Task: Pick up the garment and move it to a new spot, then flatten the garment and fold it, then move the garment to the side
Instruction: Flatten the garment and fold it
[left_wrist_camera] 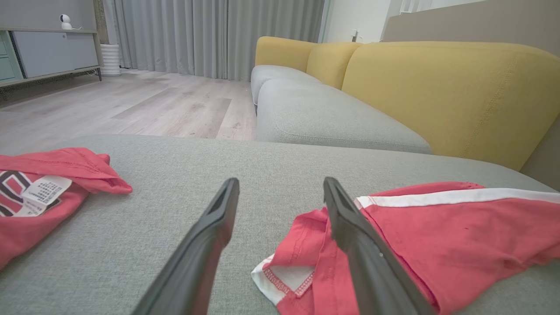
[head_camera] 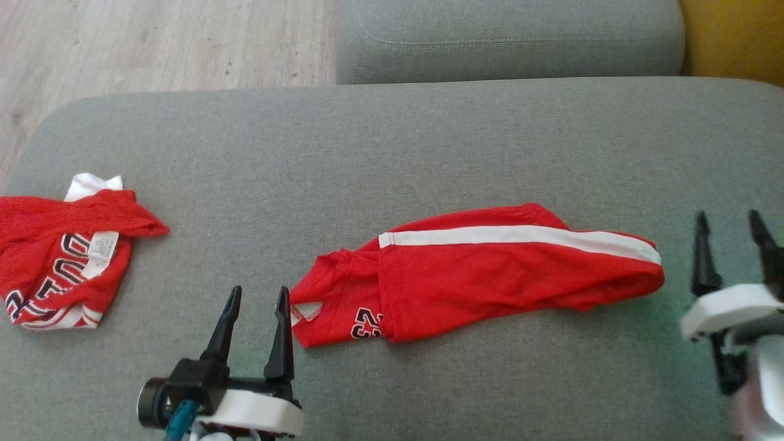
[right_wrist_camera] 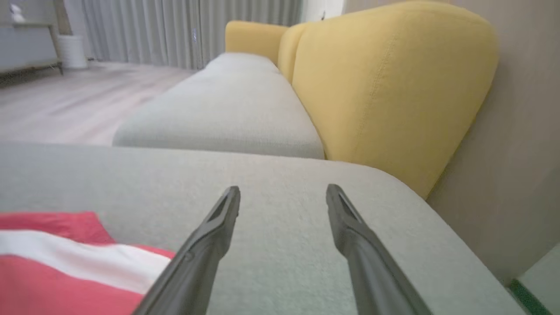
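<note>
Grey fabric sofa cushion (head_camera: 398,141) under red white-striped garment (head_camera: 490,282), left claw (head_camera: 259,291) and right claw (head_camera: 726,215) both agape, empty.

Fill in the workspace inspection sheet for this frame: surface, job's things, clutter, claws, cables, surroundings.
Surface: grey cushion, flat, bare between the clothes.
Job's things: striped red garment lies mid-cushion, doubled over, white stripe along its far edge.
Clutter: lettered red garment bunched at the cushion's left end, label showing.
Claws: left claw open, holding nothing, beside the striped garment's left end; contact unclear. Right claw open, holding nothing, apart from its right end.
Cables: a teal piece at the left wrist; cannot tell if it is a cable.
Surroundings: sofa with yellow backs, wooden floor, curtains.
</note>
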